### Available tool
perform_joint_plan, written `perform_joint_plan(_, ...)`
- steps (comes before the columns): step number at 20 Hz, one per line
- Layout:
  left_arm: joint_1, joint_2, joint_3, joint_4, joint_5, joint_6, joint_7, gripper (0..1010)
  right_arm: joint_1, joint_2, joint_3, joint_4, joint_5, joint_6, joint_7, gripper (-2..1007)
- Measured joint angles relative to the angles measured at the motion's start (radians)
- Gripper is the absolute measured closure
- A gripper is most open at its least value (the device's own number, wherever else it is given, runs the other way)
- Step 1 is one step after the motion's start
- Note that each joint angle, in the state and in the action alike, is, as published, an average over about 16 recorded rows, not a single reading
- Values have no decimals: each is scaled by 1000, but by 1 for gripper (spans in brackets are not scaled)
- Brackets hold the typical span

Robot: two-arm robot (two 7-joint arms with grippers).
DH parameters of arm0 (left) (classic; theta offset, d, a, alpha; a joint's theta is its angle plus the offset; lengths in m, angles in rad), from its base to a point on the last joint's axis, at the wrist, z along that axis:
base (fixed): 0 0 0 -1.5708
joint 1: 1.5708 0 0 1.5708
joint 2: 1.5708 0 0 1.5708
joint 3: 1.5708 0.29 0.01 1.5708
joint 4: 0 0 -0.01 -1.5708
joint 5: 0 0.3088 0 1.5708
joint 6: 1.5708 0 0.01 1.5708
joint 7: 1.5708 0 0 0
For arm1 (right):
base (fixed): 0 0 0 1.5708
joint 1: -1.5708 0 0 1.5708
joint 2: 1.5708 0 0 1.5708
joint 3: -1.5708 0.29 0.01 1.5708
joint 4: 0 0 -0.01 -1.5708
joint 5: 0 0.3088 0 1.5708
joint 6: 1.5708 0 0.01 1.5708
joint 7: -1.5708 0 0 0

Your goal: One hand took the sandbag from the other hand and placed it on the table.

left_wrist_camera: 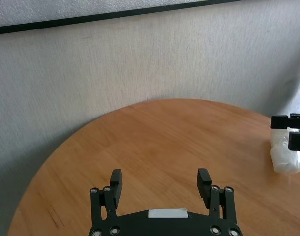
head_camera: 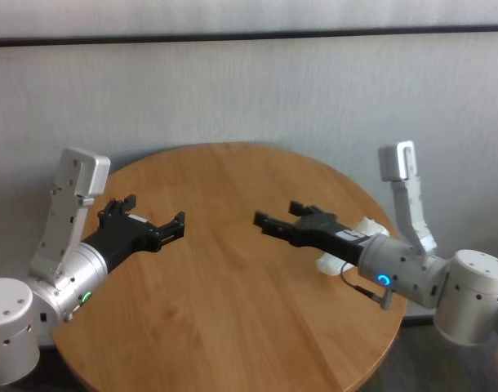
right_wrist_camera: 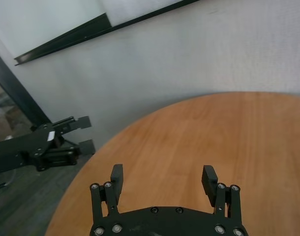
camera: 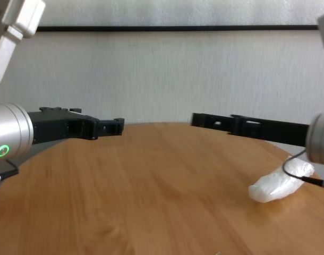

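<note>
One round wooden bench is seen, carrying everything in reach of both arms; its broad middle lies bare between them, which is judged to be the space where a hand-over would be made.

Two arms are counted, one at each side of the bench, reaching inward so that their grippers face each other across the gap without touching. The left gripper, on the wrist with the green light, is held above the bench's left part with its fingers spread wide and nothing between them; in the left wrist view its gripper shows only bare wood between the pads. The right gripper is held above the bench's right part, likewise spread wide and empty, as the right wrist view confirms for this gripper. Both are judged to be poised apart because neither is engaged with the load.

One sandbag is counted. It lies on the bench near the right edge, under and beside the right forearm, touching the wood along its length and touched by no gripper; in the chest view the sandbag rests flat with a thin cable passing close by its far end. Whether this is its starting place or its final place cannot be told.
</note>
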Motion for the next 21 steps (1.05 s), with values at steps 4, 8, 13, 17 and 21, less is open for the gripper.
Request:
perform_joint_plan(4, 0, 0, 0, 0, 0, 0, 0, 9, 9, -13, -24, -6, -2, 8, 11, 1)
perform_joint_plan(8, 0, 0, 0, 0, 0, 0, 0, 8, 15, -22, -43, -10, -3, 12, 18, 1)
perform_joint_plan(13, 0, 0, 0, 0, 0, 0, 0, 9, 20, -28, -58, -13, -6, 11, 22, 0)
perform_joint_plan(17, 0, 0, 0, 0, 0, 0, 0, 8, 21, -29, -64, -15, -7, 10, 24, 0)
perform_joint_plan(21, 0, 0, 0, 0, 0, 0, 0, 9, 21, -30, -67, -17, -9, 9, 24, 0)
